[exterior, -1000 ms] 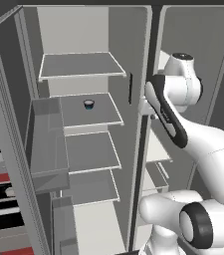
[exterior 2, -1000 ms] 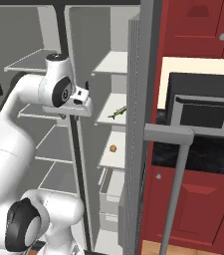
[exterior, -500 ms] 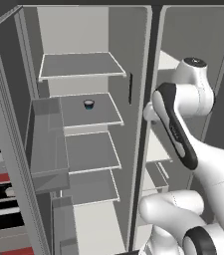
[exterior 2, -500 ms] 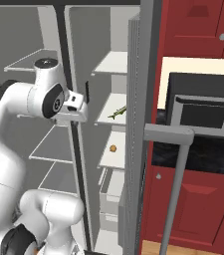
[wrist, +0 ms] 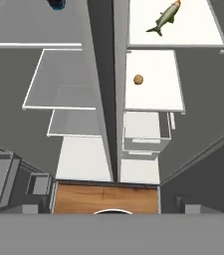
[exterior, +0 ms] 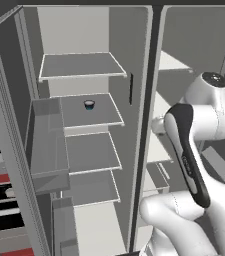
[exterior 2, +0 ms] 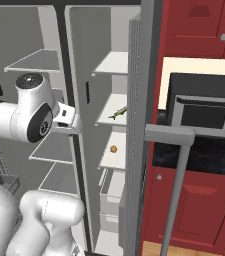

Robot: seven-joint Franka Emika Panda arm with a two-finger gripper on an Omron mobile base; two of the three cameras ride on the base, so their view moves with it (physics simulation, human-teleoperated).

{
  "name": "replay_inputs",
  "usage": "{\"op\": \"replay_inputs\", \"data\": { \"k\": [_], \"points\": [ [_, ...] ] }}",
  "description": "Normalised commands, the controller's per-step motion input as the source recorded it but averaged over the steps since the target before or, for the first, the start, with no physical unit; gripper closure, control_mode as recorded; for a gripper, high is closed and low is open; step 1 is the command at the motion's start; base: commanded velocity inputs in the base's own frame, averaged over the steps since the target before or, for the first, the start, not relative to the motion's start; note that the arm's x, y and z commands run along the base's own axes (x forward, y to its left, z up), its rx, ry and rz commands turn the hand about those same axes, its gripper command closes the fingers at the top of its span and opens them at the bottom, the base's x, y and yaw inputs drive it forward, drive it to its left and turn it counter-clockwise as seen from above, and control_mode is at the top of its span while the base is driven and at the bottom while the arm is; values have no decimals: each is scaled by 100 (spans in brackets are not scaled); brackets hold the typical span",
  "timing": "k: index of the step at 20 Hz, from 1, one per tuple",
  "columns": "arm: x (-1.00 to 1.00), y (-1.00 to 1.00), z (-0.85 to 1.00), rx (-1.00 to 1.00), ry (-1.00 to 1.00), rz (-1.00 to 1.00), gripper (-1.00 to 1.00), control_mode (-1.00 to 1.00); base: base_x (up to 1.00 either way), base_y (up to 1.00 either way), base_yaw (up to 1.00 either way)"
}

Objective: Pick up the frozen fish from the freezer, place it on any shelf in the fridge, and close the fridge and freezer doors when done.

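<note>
So the frozen fish was lying on a white freezer shelf, near that shelf's front edge, not picked up yet. The gripper hung in front of the divider between the freezer and the fridge, jaws spread wide with nothing in them. My worry: that fish looked tiny and slim, so a slightly off approach could've nudged it off the edge, or clipped the divider going in.

Olive-green fish, white freezer shelves, possibly bluish-lined dark cup.
</note>
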Motion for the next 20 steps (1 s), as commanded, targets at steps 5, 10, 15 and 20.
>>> {"op": "replay_inputs", "data": {
  "k": [5,10,15,20],
  "points": [
    [-73,0,-32,0,-16,0,-100,-100,0,0,0],
    [-58,0,-4,0,-15,0,-100,-100,0,0,0],
    [-21,0,0,1,-7,0,-100,-100,0,0,0],
    [-1,0,0,0,0,0,-100,100,-8,-2,0]
  ]
}}
